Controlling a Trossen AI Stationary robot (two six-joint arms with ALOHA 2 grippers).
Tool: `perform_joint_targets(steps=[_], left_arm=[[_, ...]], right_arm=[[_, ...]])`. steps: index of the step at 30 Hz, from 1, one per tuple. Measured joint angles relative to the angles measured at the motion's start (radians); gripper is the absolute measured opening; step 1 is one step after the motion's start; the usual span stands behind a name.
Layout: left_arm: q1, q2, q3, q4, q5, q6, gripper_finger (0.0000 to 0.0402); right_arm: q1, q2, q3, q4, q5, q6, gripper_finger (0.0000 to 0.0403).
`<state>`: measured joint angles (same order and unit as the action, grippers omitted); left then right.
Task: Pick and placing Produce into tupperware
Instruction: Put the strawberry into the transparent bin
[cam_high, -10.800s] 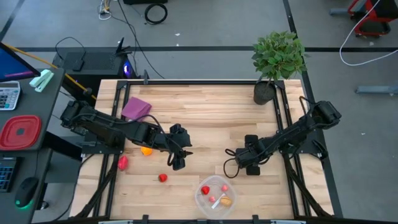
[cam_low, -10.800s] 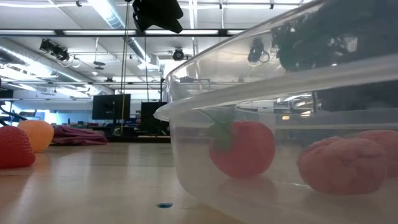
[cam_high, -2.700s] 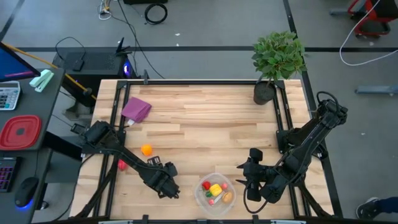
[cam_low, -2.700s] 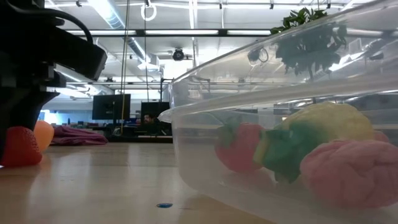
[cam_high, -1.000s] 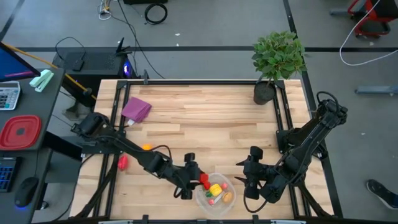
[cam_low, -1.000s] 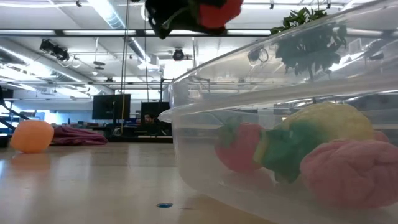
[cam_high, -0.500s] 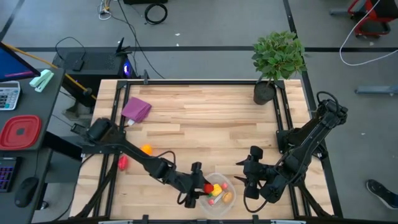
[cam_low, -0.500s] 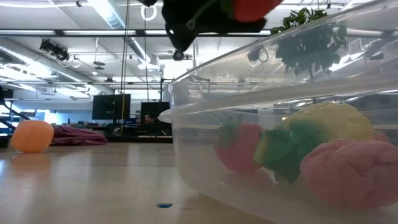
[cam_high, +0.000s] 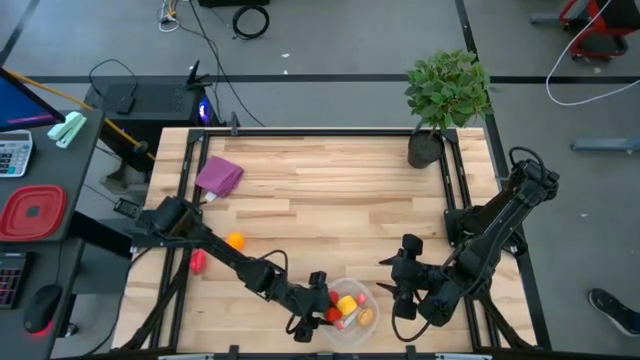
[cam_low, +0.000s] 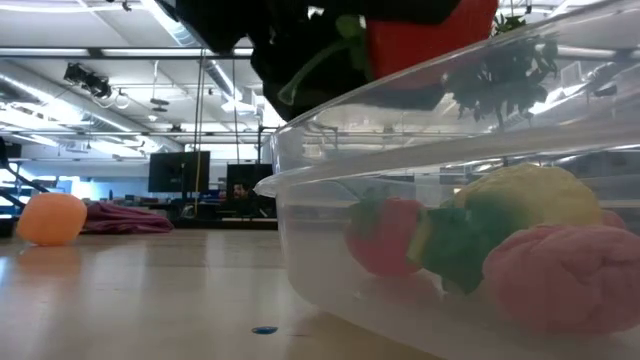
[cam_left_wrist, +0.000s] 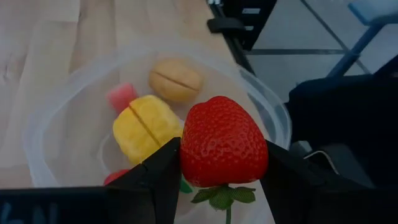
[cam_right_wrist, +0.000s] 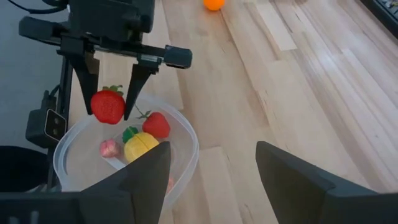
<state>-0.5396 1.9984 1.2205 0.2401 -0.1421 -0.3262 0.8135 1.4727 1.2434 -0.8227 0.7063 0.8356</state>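
The tub (cam_high: 345, 309) sits at the near edge of the table (cam_high: 330, 190), a little right of centre. Inside it lie a yellow piece with a green patch (cam_high: 348, 303), a tan piece with a slit (cam_left_wrist: 175, 79), a small pink piece (cam_left_wrist: 121, 96) and a red strawberry with green leaves (cam_right_wrist: 156, 124).

The left gripper (cam_high: 318, 302) hangs over the tub's left rim, its fingers (cam_left_wrist: 163, 167) clamped on either side of a second strawberry (cam_left_wrist: 222, 141) — red, dimpled, green stalk hanging down. In the low view this strawberry (cam_low: 430, 35) sits just above the tub's rim (cam_low: 400, 120), not yet inside. The right wrist view shows the same strawberry (cam_right_wrist: 107, 106) pinched between two thin dark fingers over the tub's edge.

Just right of the tub, the right gripper (cam_high: 402, 294) waits near the table's front, close to the tub but not touching it. Its fingers (cam_right_wrist: 142, 180) stand wide apart with nothing between them.

Farther back on the left side of the table lie a red piece (cam_high: 198, 261) near the left rail and, beyond it, an orange ball (cam_high: 235, 240) — both well apart from the tub. At the far left corner rests a purple cloth (cam_high: 220, 174), and at the far right corner stands a potted plant (cam_high: 447, 95).
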Motion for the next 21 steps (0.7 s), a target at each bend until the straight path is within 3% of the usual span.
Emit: perform_joint_targets(steps=[7, 16, 21], left_arm=[[0.001, 0.000, 0.000, -0.014, 0.057, 0.033, 0.0198], [0.006, 0.000, 0.000, -0.029, 0.060, 0.076, 0.0196], [0.022, 0.000, 0.000, -0.041, 0.059, 0.076, 0.0216]], right_arm=[[0.000, 0.000, 0.000, 0.000, 0.000, 0.000, 0.0246], [0.000, 0.000, 0.000, 0.000, 0.000, 0.000, 0.0246], [0.000, 0.000, 0.000, 0.000, 0.000, 0.000, 0.0246]])
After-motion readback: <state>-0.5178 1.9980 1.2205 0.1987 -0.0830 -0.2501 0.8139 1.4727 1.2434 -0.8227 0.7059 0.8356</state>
